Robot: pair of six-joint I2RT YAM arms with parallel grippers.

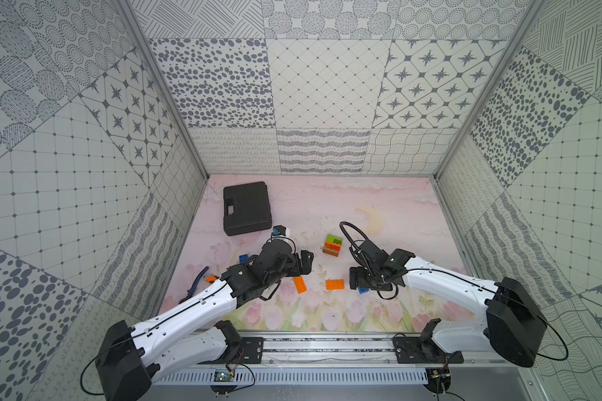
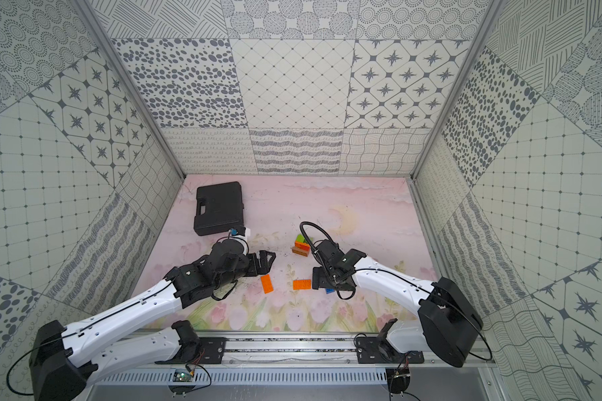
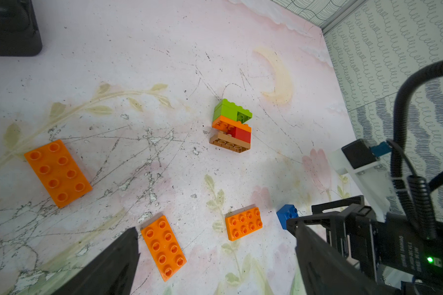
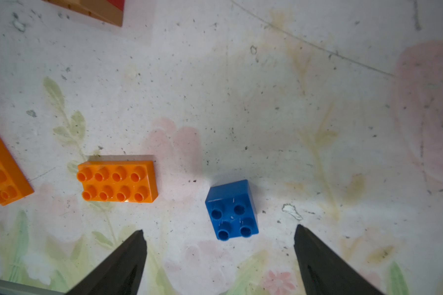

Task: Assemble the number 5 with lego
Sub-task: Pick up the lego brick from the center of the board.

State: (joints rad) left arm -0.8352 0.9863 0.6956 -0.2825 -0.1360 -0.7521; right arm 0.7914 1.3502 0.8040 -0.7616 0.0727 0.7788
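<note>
While right fingers [image 4: 123, 260] hang spread over blue square brick [image 4: 232, 209] on counter [image 4: 241, 102]: lower straight, centre brick, pinch flat sides, clear of orange oblong [image 4: 117, 178] nearby. Left fingers [image 3: 113, 263] spread, empty. Part-built stack [image 3: 232, 126] well apart, awaiting brick.

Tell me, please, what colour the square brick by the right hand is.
The square brick is blue, clearest in the right wrist view.

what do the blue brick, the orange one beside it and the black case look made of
Blue square brick: seemingly hard moulded plastic, glossy, fine scratches. Orange oblong brick: likely the same plastic, shiny highlights on its studs. Black case: probably matte moulded plastic; too distant to be sure.
</note>
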